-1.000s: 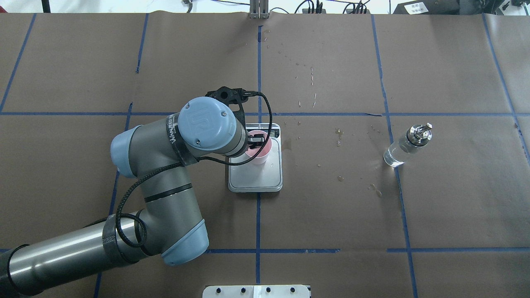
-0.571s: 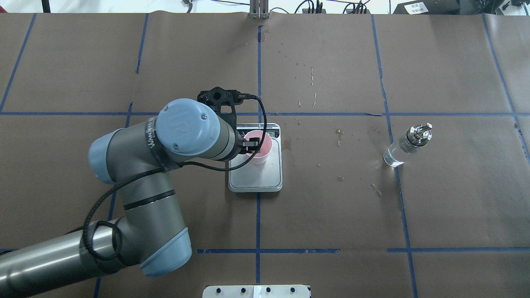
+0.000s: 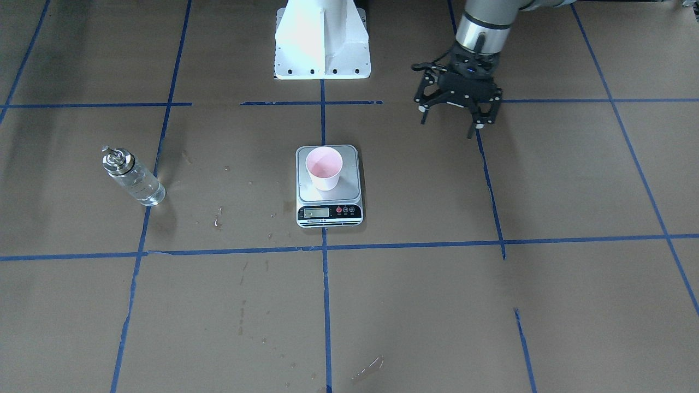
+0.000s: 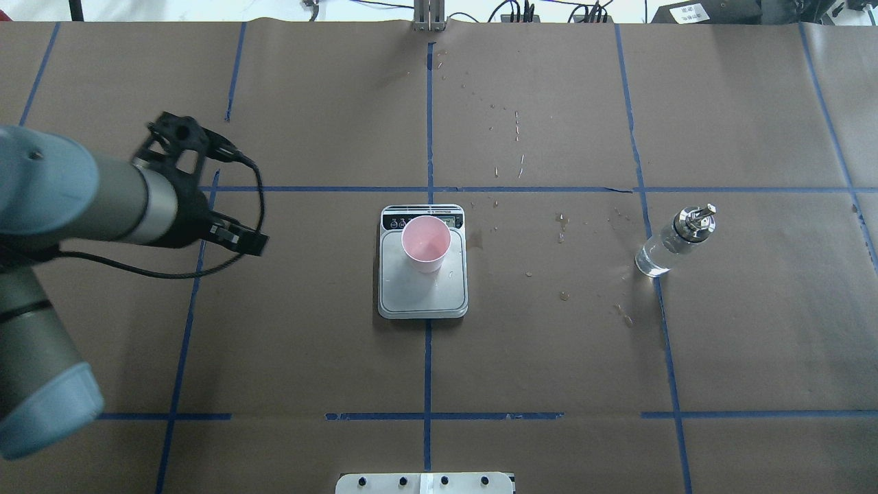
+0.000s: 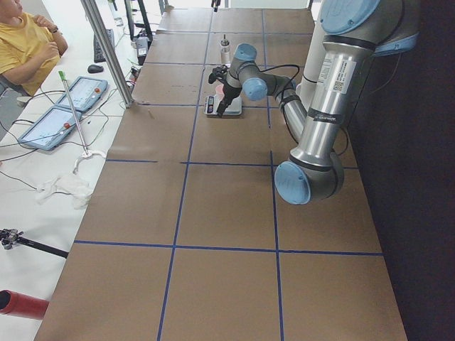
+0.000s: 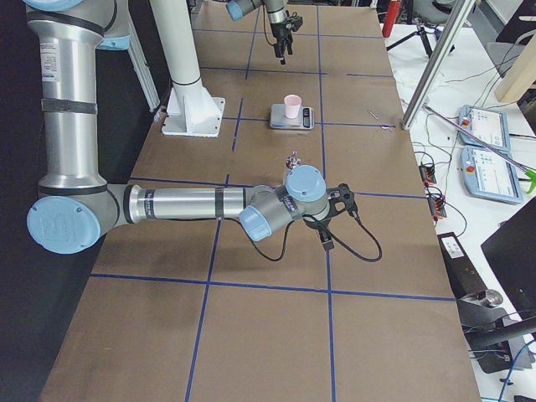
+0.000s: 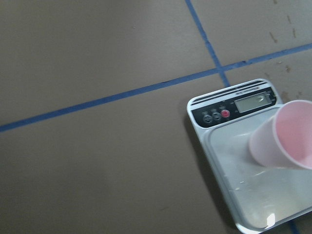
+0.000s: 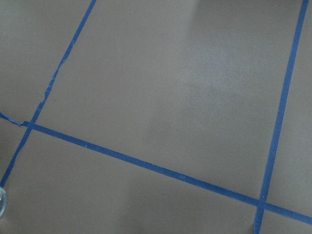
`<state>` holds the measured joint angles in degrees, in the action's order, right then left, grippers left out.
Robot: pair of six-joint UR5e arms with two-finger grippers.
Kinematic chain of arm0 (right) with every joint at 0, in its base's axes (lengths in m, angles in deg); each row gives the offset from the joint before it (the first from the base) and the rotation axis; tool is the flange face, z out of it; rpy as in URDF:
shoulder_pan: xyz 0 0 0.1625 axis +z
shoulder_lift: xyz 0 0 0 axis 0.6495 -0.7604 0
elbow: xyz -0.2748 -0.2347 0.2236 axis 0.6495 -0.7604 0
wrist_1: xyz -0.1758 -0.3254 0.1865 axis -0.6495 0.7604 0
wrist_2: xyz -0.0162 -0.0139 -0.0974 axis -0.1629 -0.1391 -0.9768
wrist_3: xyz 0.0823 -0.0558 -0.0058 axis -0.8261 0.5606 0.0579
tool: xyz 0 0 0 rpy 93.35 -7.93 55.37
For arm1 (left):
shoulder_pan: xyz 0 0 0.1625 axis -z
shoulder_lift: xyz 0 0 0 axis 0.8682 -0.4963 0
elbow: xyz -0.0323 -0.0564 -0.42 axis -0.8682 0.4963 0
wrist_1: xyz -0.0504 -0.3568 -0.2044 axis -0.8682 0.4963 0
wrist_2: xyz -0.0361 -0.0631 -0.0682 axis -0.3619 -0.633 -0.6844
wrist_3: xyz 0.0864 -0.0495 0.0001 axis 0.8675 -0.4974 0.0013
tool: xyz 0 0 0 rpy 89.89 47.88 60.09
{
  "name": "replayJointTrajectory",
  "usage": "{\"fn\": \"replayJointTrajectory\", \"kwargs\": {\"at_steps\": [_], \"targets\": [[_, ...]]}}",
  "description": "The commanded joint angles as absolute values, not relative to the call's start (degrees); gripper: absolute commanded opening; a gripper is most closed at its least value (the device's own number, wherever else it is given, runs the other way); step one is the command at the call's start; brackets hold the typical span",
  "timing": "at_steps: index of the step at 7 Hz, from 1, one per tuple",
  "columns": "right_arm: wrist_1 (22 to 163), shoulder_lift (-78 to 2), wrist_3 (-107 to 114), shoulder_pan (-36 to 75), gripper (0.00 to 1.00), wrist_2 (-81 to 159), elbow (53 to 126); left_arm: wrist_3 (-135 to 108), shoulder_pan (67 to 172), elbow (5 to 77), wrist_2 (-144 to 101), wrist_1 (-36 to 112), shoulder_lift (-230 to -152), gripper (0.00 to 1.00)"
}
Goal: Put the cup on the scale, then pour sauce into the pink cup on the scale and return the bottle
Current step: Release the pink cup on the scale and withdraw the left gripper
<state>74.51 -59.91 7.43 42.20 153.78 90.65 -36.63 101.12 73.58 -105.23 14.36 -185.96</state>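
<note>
Brown paper marked off with blue tape lines covers the counter (image 3: 491, 305), and a white robot pedestal (image 3: 322, 38) stands at its robot-side edge. The left gripper (image 3: 449, 123) hangs over the counter on the robot's left, near a crossing of tape lines. Its jaws are spread wide and nothing is between them. It is well apart from the scale (image 3: 349, 188), and its wrist camera sees the scale's display end from the side.

The pink paper cup (image 3: 324, 168) stands upright on the scale's steel platform, inside the platform's edges, with the LCD strip facing away from the robot. Small wet spots and stains (image 4: 562, 221) dot the paper on the robot's right of the scale.

Further to that side, well apart from the scale, the glass bottle (image 3: 134, 180) stands upright beside a tape line. Its metal cap and spout are on, and clear sauce (image 3: 144, 190) is visible inside it.

The right gripper (image 6: 323, 233) appears only in the side view, low over the counter on the robot's right, and I cannot tell whether its jaws are apart or together.
</note>
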Motion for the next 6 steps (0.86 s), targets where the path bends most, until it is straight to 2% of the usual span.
{"fn": "replayJointTrajectory", "kwargs": {"at_steps": [1,3,6], "targets": [[74.7,-59.9,2.2,42.2,1.00,155.2,93.8,-22.9,120.3,71.7,-119.4,14.4,-177.7,1.00],[74.9,-61.1,-6.3,39.4,1.00,155.1,99.7,-5.0,135.4,64.0,-123.0,12.6,-174.4,1.00],[75.4,-61.7,-19.6,30.8,1.00,148.9,108.0,9.6,147.8,51.7,-124.2,8.8,-174.4,1.00]]}}
